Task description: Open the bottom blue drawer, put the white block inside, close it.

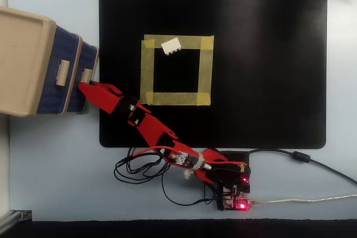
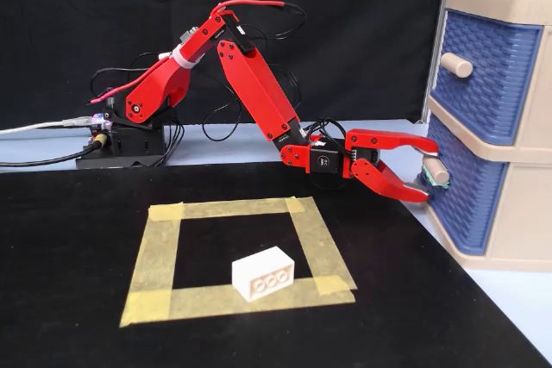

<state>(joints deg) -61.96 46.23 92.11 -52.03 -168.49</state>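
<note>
The red hand (image 2: 429, 174) stands spread around the small stiff handle (image 2: 436, 170) of the bottom blue drawer (image 2: 461, 191), likely a light, easy-sliding pull.

A large black mat (image 1: 262, 71) with rounded corners covers most of a pale blue tabletop (image 1: 56, 165), a square outline of yellow masking tape (image 1: 203, 68) stuck flat near the mat's middle. At the left edge of the overhead view stands a beige plastic cabinet (image 1: 22, 59), its upper blue basket-weave drawer (image 2: 487, 62) carrying a small beige handle (image 2: 455, 64) in the fixed view. A tangle of black cables (image 1: 139, 168) lies just off the mat's near edge, beside a circuit board (image 1: 237, 199) glowing with red lights. A pale cable (image 1: 301, 198) and a black one (image 1: 312, 163) run off to the right. A black curtain (image 2: 345, 32) hangs behind the setup.
</note>
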